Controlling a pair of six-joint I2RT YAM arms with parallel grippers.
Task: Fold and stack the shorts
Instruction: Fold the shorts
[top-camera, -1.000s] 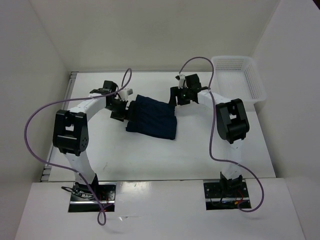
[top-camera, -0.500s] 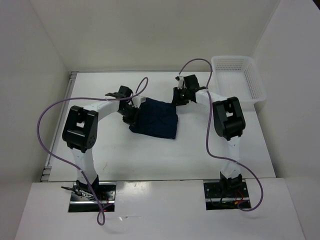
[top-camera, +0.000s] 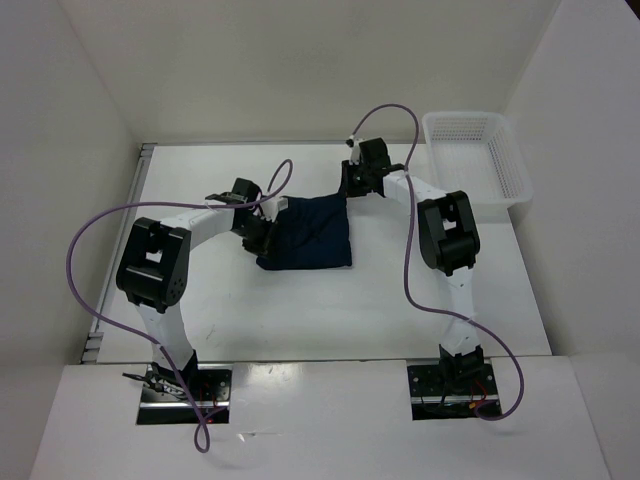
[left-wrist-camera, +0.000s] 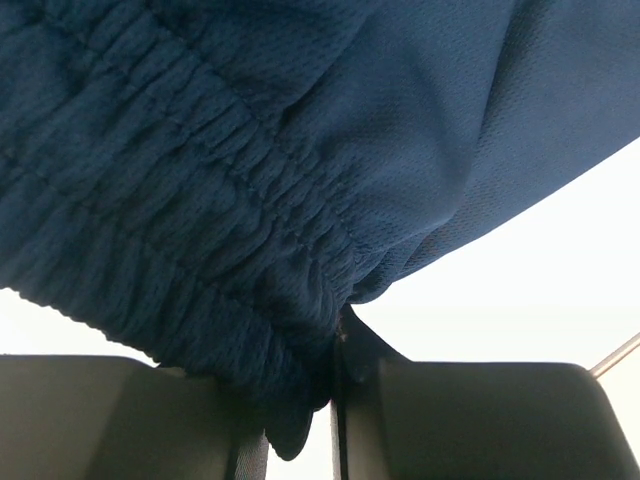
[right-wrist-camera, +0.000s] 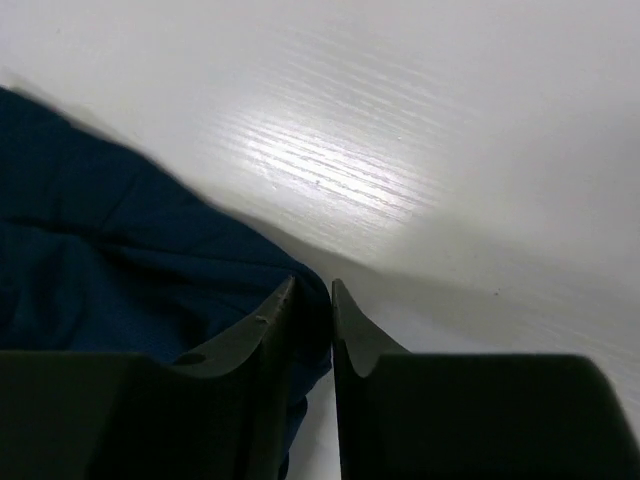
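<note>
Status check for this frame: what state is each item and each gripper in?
shorts: bunched into a rough fold, pinched at two sides.
left gripper: shut on the elastic waistband of the shorts.
right gripper: shut on a fabric edge of the shorts.
basket: upright, nothing visible inside, apart from the shorts.
</note>
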